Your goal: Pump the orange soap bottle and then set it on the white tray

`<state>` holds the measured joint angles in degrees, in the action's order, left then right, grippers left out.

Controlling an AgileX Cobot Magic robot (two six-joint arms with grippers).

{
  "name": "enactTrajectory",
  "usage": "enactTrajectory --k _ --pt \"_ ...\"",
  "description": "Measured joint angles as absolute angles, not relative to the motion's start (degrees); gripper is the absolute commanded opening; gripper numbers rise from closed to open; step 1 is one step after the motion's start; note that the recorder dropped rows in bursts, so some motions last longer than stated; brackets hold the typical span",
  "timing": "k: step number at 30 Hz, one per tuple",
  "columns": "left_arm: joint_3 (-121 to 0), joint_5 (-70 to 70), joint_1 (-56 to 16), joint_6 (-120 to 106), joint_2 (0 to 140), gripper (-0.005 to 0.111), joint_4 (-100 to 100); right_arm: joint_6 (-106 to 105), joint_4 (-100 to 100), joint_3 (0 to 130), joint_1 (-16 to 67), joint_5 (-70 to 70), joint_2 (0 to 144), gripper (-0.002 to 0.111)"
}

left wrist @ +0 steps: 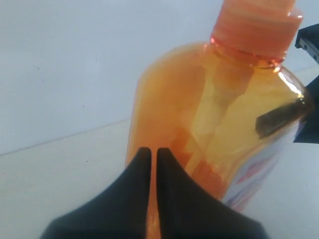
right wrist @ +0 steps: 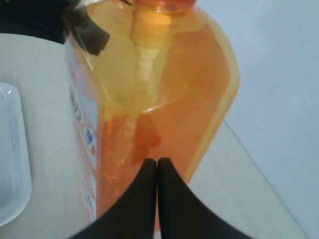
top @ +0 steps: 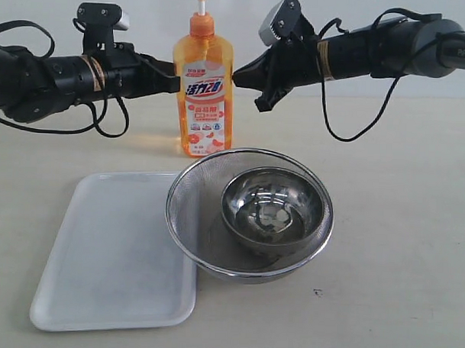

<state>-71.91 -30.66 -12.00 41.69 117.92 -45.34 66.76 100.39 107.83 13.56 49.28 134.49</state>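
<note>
Though partly full, orange soap bottle (top: 202, 104) stands — strainer (top: 191, 212) holds bowl (top: 242, 199).

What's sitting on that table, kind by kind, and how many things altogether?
Tall translucent orange plastic soap bottle with pump: 1
Flat rectangular white plastic tray: 1
Round metal mesh strainer: 1
Shiny round steel bowl inside the strainer: 1
Total: 4
</note>
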Motion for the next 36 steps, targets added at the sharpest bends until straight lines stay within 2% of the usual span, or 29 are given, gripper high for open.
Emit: enactTrajectory --k 19,27,29,31,32,33,35,36 --pt "-71.9 -29.8 -11.6 45.1 117.9 0.005 -49.6 71.4 101.8 107.8 13.0 58.6 134.1 0.0" --pt "-71.9 -29.5 -12.0 45.3 117.9 0.005 -51.2 76.8 100.4 107.8 9.2 60.8 131.5 0.002" --pt "-71.9 -29.5 -12.0 45.3 117.9 0.005 -51.4 77.5 100.3 107.8 7.5 62.7 131.0 0.013" --pt "-71.9 -29.5 -12.0 45.3 117.9 0.005 -51.5 79.3 100.3 107.8 6.0 65.0 130.7 0.033" --pt "-71.9 -29.5 -12.0 45.3 117.9 0.005 -51.5 80.2 100.3 107.8 5.4 65.6 130.6 0.046" --pt "-71.9 -29.5 -12.0 45.3 117.9 0.005 -51.5 81.2 100.3 107.8 5.0 66.2 130.6 0.073" --pt "-71.9 -29.5 -12.0 45.3 117.9 0.005 -51.5 85.0 100.3 107.8 4.3 66.4 130.5 0.091" --pt "-71.9 -29.5 -12.0 45.3 117.9 0.005 -51.5 87.7 100.3 107.8 4.3 65.1 130.5 0.091"
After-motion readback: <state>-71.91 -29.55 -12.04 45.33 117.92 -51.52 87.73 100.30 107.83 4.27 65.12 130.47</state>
